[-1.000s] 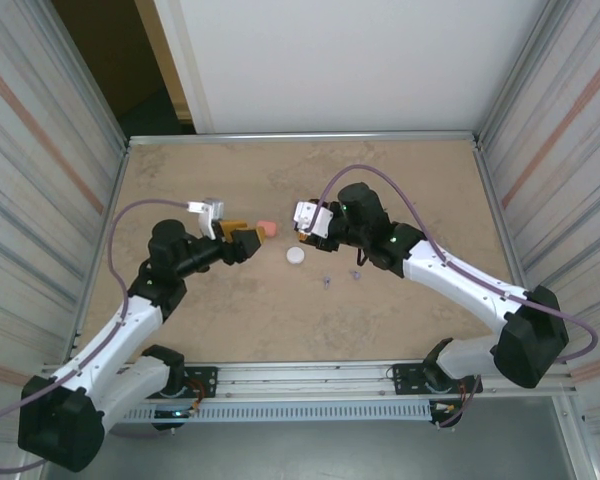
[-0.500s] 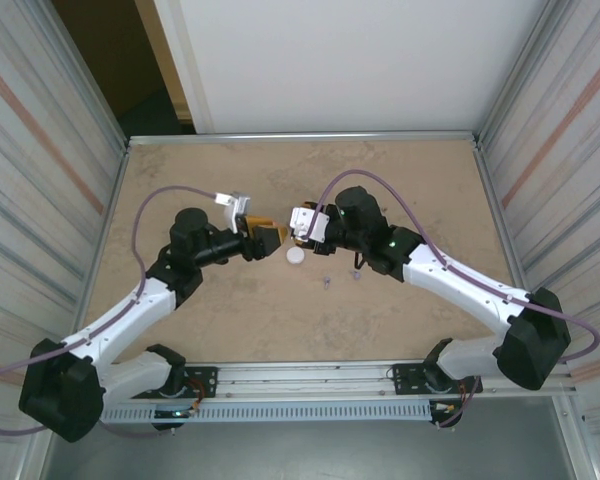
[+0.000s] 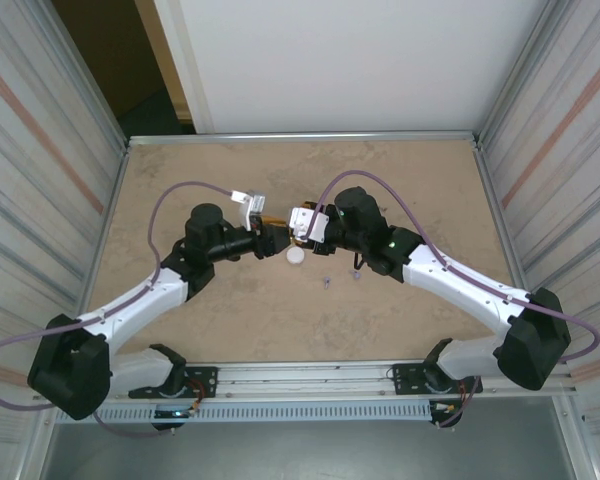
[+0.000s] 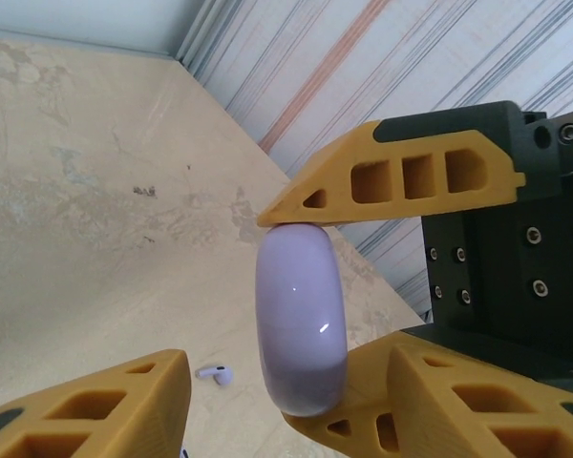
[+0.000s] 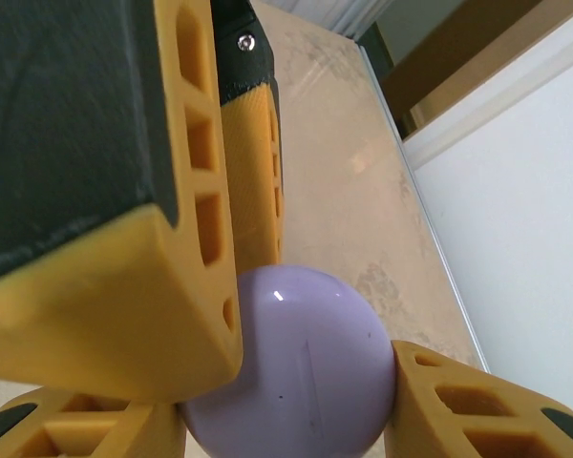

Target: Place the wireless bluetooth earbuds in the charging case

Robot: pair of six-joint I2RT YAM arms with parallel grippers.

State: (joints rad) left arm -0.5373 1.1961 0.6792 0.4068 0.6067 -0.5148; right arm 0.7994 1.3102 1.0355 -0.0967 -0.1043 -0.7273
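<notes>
Purple case [image 4: 301, 324] sits mid-frame in both wrist views, clamped by its two sides between the fingers of the right gripper [image 5: 286, 410]. The left gripper [image 4: 277, 382] straddles the same case with its jaws apart, and a gap shows between its lower-left finger [image 4: 86, 405] and the shell. Seen from above, both grippers crowd together at the centre of the table [image 3: 180, 180]. A white case [image 3: 295, 255] lies just below them. Two purple earbuds [image 3: 325, 281] lie on the table to its lower right, apart from the cases and from both grippers.
</notes>
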